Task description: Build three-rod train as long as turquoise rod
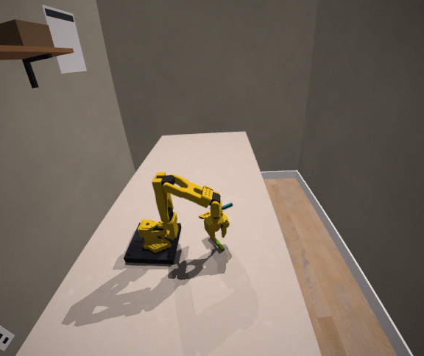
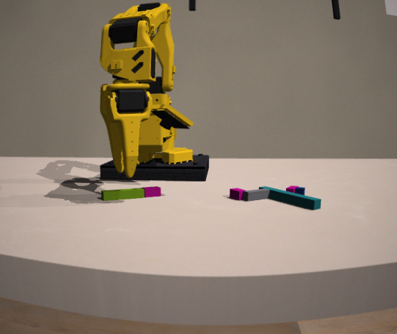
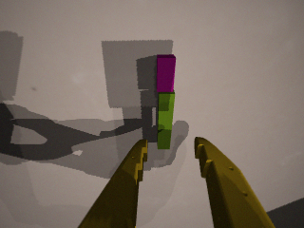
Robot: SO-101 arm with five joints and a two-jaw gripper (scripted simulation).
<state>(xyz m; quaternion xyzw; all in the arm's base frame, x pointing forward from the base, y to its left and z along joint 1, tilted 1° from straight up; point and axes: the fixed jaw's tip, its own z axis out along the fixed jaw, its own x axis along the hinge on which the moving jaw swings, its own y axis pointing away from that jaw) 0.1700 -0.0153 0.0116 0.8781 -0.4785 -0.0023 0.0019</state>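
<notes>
My gripper [image 1: 218, 237] [image 2: 125, 174] [image 3: 171, 141] is open and empty, with its fingertips a little above the near end of the lime rod [image 1: 219, 245] [image 2: 123, 194] [image 3: 165, 121]. The lime rod lies flat. A magenta rod [image 2: 152, 191] [image 3: 165, 74] lies end to end with it in a nearly straight line, their ends touching or almost touching. The turquoise rod [image 1: 227, 205] [image 2: 295, 199] lies apart, to the right in the exterior view. The grey rod [image 2: 257, 194] lies between it and a second magenta rod [image 2: 236, 194]; whether they touch is unclear.
Behind the turquoise rod are another magenta rod [image 2: 291, 189] and a blue rod [image 2: 300, 190], partly hidden. The arm's black base [image 1: 149, 258] [image 2: 154, 174] stands behind the lime rod. The table's front edge [image 2: 198, 276] is in the exterior view.
</notes>
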